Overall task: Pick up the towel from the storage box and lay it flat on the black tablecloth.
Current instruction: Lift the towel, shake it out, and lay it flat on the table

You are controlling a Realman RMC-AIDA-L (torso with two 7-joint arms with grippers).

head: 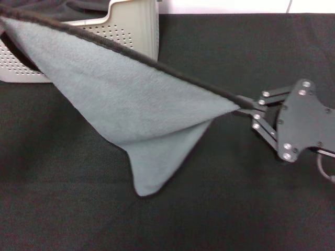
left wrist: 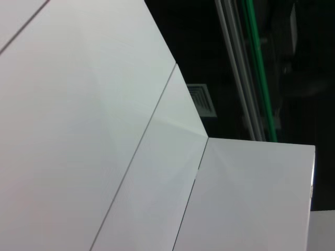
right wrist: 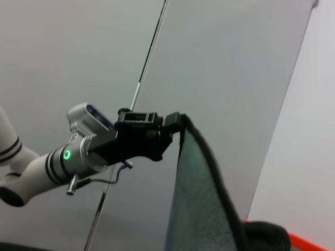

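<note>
The grey-green towel [head: 125, 99] with its black edging hangs stretched in the air above the black tablecloth [head: 220, 204], with one corner drooping down. My right gripper [head: 244, 102] is shut on the towel's right corner. My left gripper [right wrist: 175, 124] shows in the right wrist view, shut on the far corner of the towel [right wrist: 196, 209]; in the head view it is out of frame at the top left. The light grey storage box [head: 133, 29] stands at the back left, partly hidden behind the towel.
A darker cloth [head: 78, 6] lies in the box at the back. The left wrist view shows only white wall panels [left wrist: 78, 130] and a dark background. The tablecloth spreads under and in front of the towel.
</note>
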